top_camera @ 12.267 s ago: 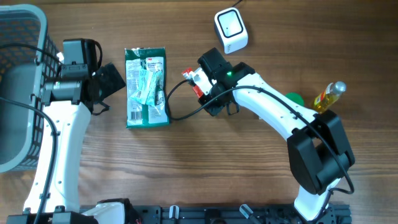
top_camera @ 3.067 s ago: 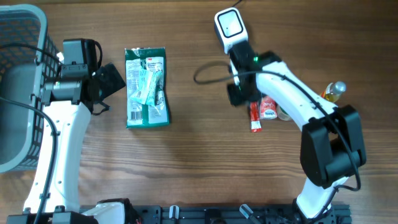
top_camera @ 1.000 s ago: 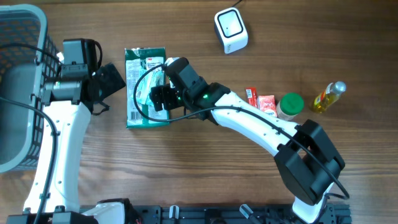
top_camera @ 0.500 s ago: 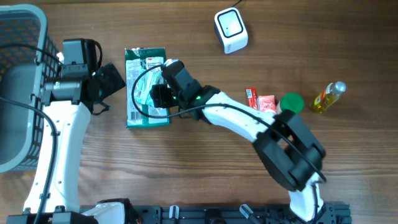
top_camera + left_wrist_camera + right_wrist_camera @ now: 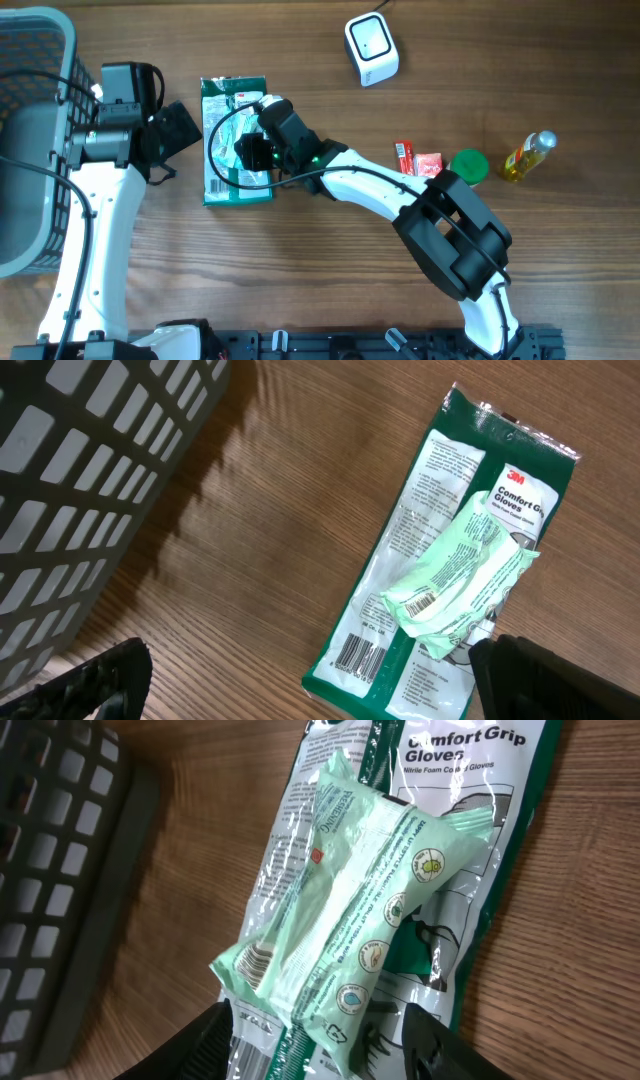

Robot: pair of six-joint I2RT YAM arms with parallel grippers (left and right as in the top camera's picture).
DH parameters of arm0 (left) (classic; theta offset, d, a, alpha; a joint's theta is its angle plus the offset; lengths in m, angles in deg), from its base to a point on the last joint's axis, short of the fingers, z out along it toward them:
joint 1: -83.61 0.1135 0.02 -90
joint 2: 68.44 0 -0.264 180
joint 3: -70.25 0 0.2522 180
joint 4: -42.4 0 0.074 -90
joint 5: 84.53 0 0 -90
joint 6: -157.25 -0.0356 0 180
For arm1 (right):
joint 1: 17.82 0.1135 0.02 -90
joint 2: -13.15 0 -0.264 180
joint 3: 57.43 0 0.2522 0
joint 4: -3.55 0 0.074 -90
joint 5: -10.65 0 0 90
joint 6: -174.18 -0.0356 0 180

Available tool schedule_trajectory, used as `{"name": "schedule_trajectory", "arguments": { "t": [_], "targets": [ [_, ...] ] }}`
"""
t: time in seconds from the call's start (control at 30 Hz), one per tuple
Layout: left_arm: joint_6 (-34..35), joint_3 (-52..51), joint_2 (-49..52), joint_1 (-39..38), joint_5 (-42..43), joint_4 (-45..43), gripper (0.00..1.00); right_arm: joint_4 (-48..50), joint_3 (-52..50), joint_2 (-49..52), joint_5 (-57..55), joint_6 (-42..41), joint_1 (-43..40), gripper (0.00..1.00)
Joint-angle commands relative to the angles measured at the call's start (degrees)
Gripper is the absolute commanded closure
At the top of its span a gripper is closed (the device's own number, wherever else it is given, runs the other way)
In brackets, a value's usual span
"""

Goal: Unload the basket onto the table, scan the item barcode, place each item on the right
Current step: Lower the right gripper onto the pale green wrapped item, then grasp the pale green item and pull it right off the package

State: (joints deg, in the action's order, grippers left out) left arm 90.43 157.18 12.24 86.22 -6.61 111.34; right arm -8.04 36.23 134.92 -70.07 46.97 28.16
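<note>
A pale green packet [image 5: 350, 920] lies slantwise on a dark green gloves pack [image 5: 222, 185] at the table's left middle. My right gripper [image 5: 246, 150] hovers low over it. In the right wrist view its fingers [image 5: 215, 1040] stand on either side of the packet's lower end, with a gap still showing on the right side. My left gripper [image 5: 178, 132] rests wide open just left of the pack, holding nothing. The left wrist view shows a barcode [image 5: 362, 655] on the gloves pack and a smaller barcode [image 5: 425, 603] on the pale packet. The white scanner [image 5: 371, 48] sits at the back.
A grey basket [image 5: 65, 60] fills the far left. A red packet [image 5: 404, 157], a small red box [image 5: 428, 165], a green-lidded jar [image 5: 466, 168] and a yellow bottle [image 5: 527, 155] stand in a row at the right. A black cable loops beside the right gripper.
The right gripper has edged left and slightly back over the gloves pack, and its jaws have opened around the pale green packet. The left arm has not moved.
</note>
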Motion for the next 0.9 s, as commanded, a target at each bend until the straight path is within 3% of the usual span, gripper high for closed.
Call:
{"name": "schedule_trajectory", "arguments": {
  "t": [0.0, 0.43, 0.57, 0.6, 0.63, 0.87],
  "targets": [
    [-0.5, 0.0, 0.1, -0.3, 0.1, -0.1, 0.00, 1.3, -0.4, 1.8, 0.9, -1.8, 0.2, 0.45],
    [-0.5, 0.0, 0.1, -0.3, 0.1, -0.1, 0.00, 6.9, -0.4, 8.3, 1.0, -4.9, 0.3, 0.52],
    [-0.5, 0.0, 0.1, -0.3, 0.1, -0.1, 0.00, 7.2, -0.4, 8.7, 1.1, -4.8, 0.3, 0.76],
    [-0.5, 0.0, 0.1, -0.3, 0.1, -0.1, 0.00, 7.2, -0.4, 8.7, 1.3, -4.8, 0.3, 0.91],
    [-0.5, 0.0, 0.1, -0.3, 0.1, -0.1, 0.00, 7.2, -0.4, 8.5, 2.0, -5.0, 0.2, 0.95],
    [-0.5, 0.0, 0.1, -0.3, 0.1, -0.1, 0.00, 7.2, -0.4, 5.3, 4.6, -4.7, -0.5, 0.96]
  ]
}}
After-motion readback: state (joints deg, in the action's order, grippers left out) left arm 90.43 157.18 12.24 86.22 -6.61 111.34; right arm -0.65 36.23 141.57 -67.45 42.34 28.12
